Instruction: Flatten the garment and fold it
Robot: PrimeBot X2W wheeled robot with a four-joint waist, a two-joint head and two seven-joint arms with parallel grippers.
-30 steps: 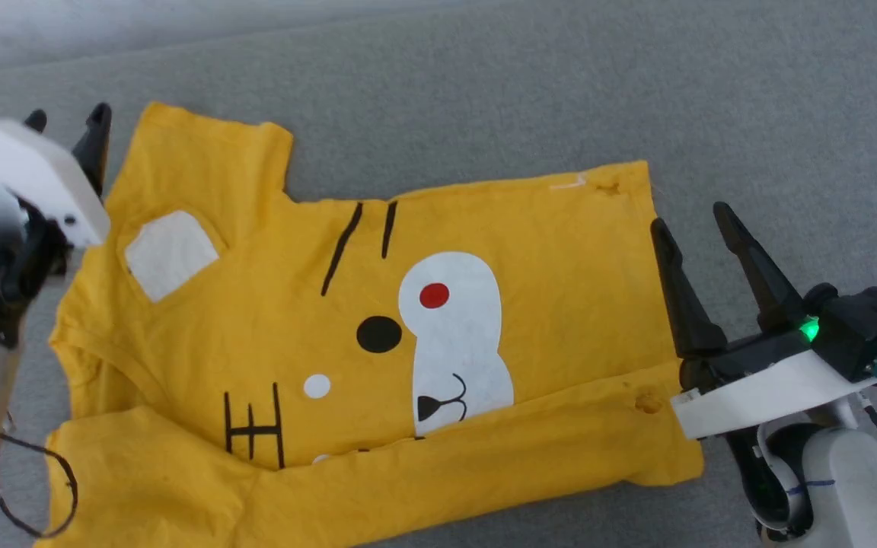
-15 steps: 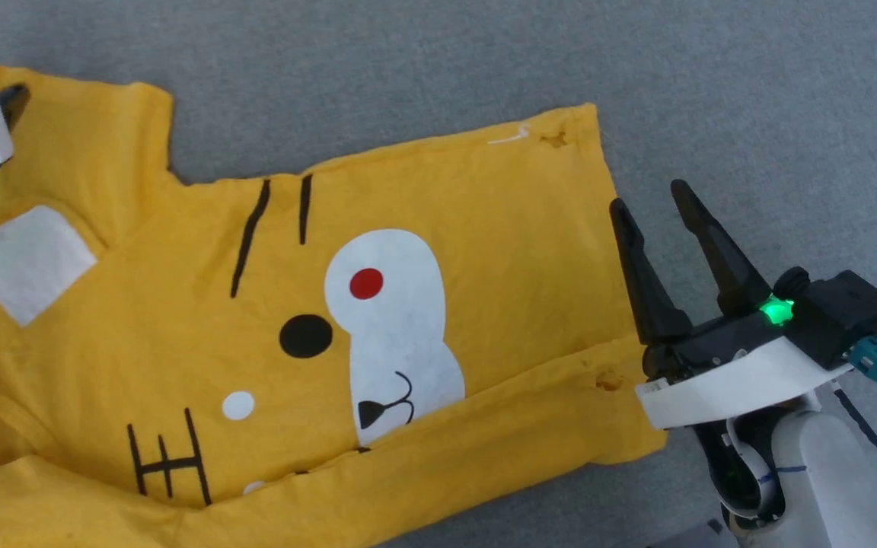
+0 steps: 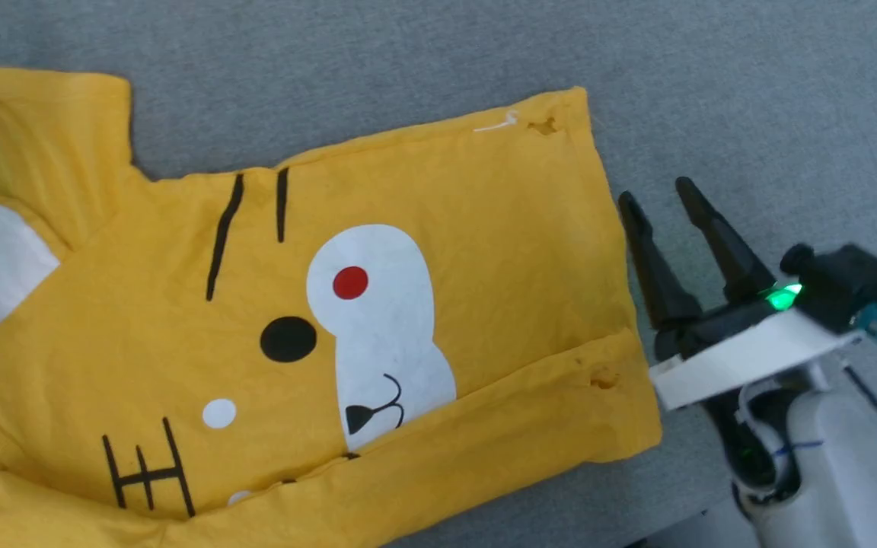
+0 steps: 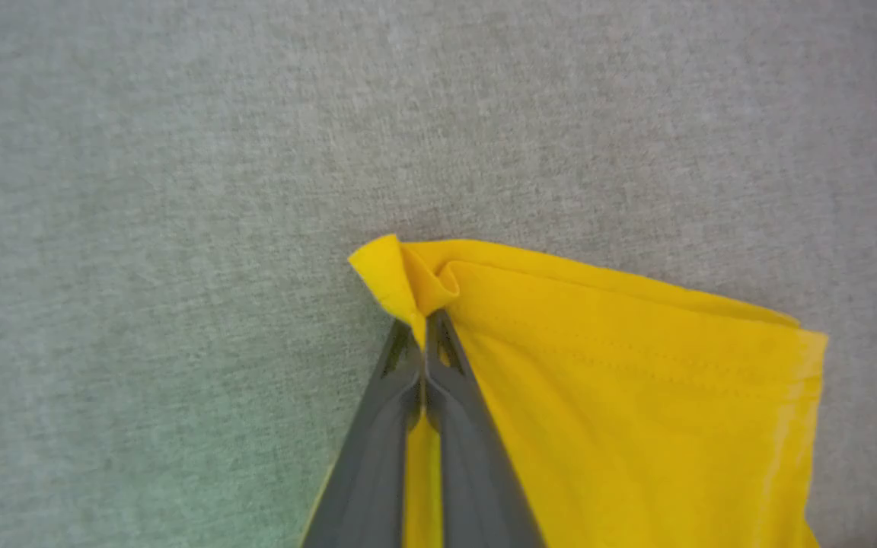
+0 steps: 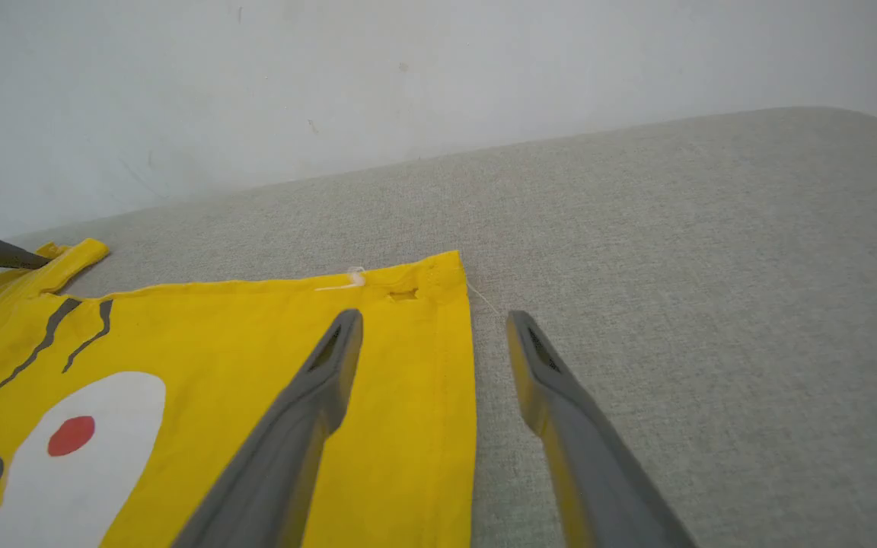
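The yellow T-shirt [image 3: 484, 251] lies print-up on grey upholstery [image 3: 712, 76], one long side folded over. Left gripper [image 4: 425, 323] pinches its sleeve corner. Right gripper [image 3: 655, 191], spread and empty, sits beside its hem. Most folding remains.

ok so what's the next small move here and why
Probably bring the right gripper down and shut it on the garment's far hem corner. The left gripper is shut on the sleeve corner, while the right is open, straddling the hem edge and holding nothing.
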